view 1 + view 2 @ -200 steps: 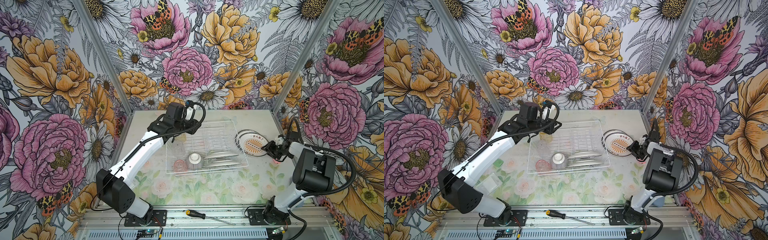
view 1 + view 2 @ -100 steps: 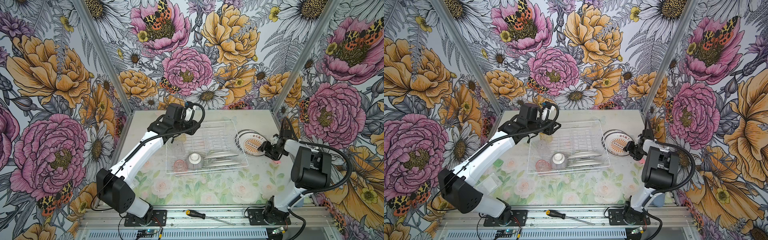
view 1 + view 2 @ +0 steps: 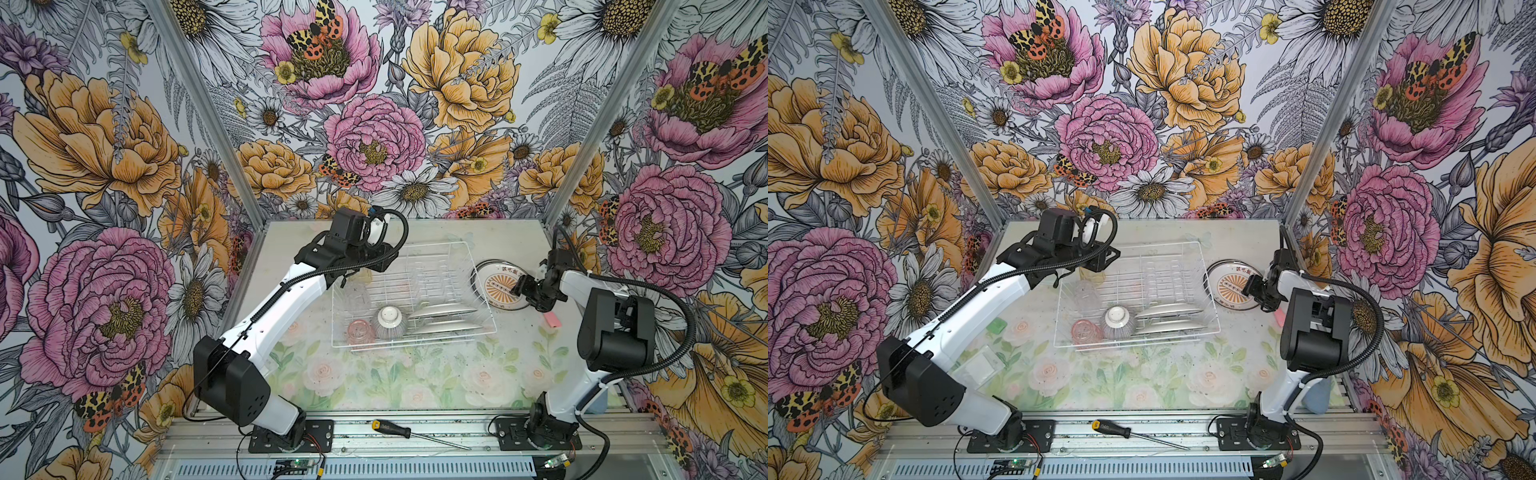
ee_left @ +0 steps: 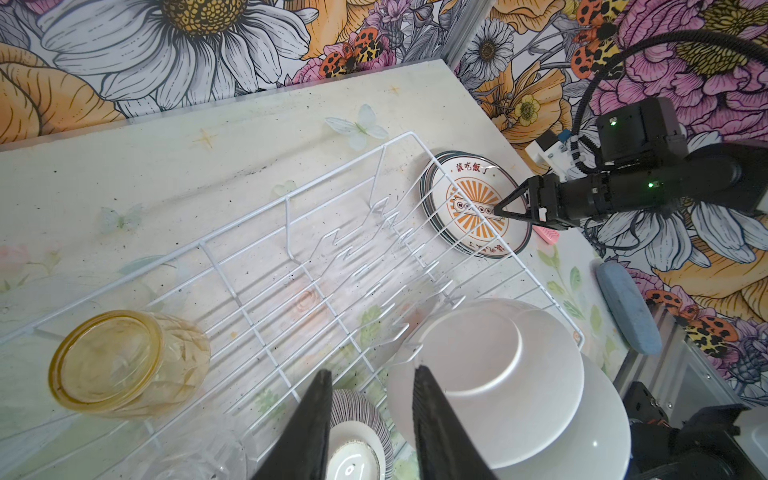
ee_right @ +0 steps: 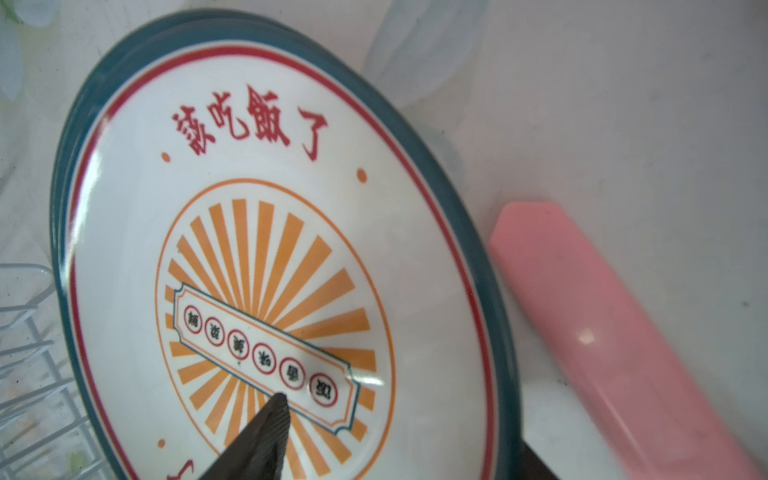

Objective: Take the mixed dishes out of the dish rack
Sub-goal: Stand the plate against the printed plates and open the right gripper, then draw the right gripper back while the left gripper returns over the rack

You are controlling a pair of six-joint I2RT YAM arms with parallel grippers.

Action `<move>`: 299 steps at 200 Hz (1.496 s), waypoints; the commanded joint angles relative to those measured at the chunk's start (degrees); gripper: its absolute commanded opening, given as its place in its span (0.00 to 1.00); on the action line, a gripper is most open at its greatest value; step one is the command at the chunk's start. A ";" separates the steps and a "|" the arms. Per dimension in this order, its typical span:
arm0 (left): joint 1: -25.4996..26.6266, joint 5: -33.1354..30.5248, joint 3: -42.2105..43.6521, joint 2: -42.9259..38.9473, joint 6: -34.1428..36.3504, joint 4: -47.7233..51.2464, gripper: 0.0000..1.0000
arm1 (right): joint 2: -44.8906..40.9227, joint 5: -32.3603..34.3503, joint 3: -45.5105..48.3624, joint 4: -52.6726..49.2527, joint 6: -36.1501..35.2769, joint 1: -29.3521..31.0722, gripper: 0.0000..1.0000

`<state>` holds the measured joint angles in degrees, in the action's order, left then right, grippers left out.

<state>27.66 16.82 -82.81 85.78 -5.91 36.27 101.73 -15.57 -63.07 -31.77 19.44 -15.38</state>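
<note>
Clear tumbler (image 3: 356, 296) faint against dish rack (image 3: 415, 286) wires

The far half of the rack (image 3: 440, 259) is open to my left tool (image 4: 372, 372), save upright prongs (image 4: 374, 232) down its middle and a yellow cup (image 4: 124, 361) in the corner. A bowl (image 3: 390, 324), plates (image 3: 442, 311) and a pink cup (image 3: 359, 331) line the near side. The surface (image 3: 395, 382) in front gives wide room.

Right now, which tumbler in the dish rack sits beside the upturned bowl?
The pink tumbler, in the near left corner of the dish rack, next to the ribbed bowl; the clear tumbler lies farther back, the yellow tumbler farthest.
</note>
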 commanded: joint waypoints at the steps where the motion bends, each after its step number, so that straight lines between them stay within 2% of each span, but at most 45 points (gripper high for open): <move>1: -0.43 1.20 0.63 -0.70 1.08 -0.05 0.35 | 1.23 2.84 -2.21 -1.25 0.02 1.11 0.69; 94: -0.47 1.27 1.59 -1.31 1.73 0.27 0.36 | 3.82 5.47 -4.61 -3.30 -0.63 3.17 0.72; 128: 1.26 1.27 1.16 -1.56 4.25 2.16 0.37 | 0.43 5.90 -3.70 -3.47 -0.90 1.80 0.74; 156: 6.40 -2.56 1.56 -3.09 8.94 4.01 0.37 | -7.22 4.11 -2.13 -3.85 -1.41 -1.65 0.74; 174: 13.25 -8.68 2.75 -4.92 14.40 4.07 0.37 | -12.88 3.99 -1.92 -5.39 -2.28 -2.29 0.74; 195: 21.81 -14.79 2.43 -5.22 20.01 4.99 0.40 | -17.94 2.90 -2.45 -7.90 -2.94 -0.62 0.74; 215: 26.54 -16.52 -0.16 -3.25 22.00 7.73 0.40 | -21.41 2.51 -2.81 -10.05 -3.03 2.65 0.74; 256: 32.80 -22.98 -3.84 1.24 25.16 11.33 0.40 | -25.39 0.56 -3.02 -10.51 -1.51 6.73 0.74; 279: 33.88 -23.88 -5.84 4.18 26.33 12.62 0.46 | -26.19 0.42 -3.37 -10.51 -1.30 7.27 0.74; 299: 34.30 -24.34 -7.22 6.43 27.73 13.85 0.46 | -26.73 0.02 -3.40 -10.46 -1.23 7.30 0.74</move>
<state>61.54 -4.27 -87.46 90.08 18.83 47.37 76.82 -14.70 -65.19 -41.65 17.52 -8.43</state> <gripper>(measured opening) 0.459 0.737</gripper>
